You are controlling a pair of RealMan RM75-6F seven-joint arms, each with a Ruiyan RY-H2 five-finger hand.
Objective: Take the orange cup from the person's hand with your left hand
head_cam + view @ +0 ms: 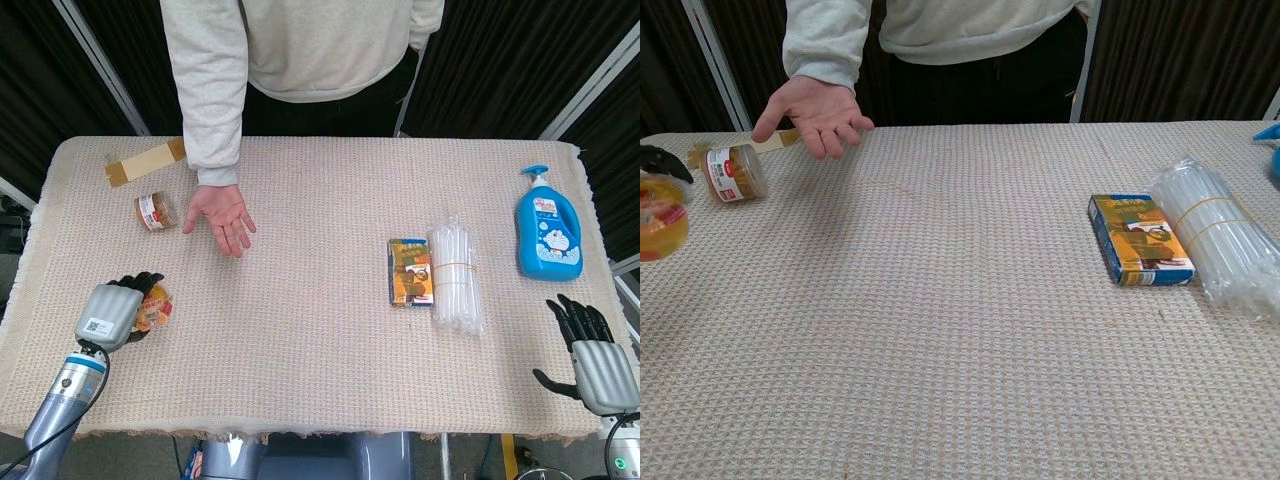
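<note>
My left hand (118, 310) grips the orange cup (155, 308) near the table's front left, well away from the person. In the chest view the orange cup (660, 218) shows at the left edge with dark fingertips (662, 160) above it. The person's hand (220, 214) stays palm up and empty over the back left of the table. My right hand (592, 356) hangs with fingers spread over the front right corner, holding nothing.
A small brown jar (155, 211) lies beside the person's hand, with a cardboard piece (143, 162) behind it. A yellow and blue box (410, 272), a bundle of clear tubes (456, 277) and a blue pump bottle (545, 229) sit to the right.
</note>
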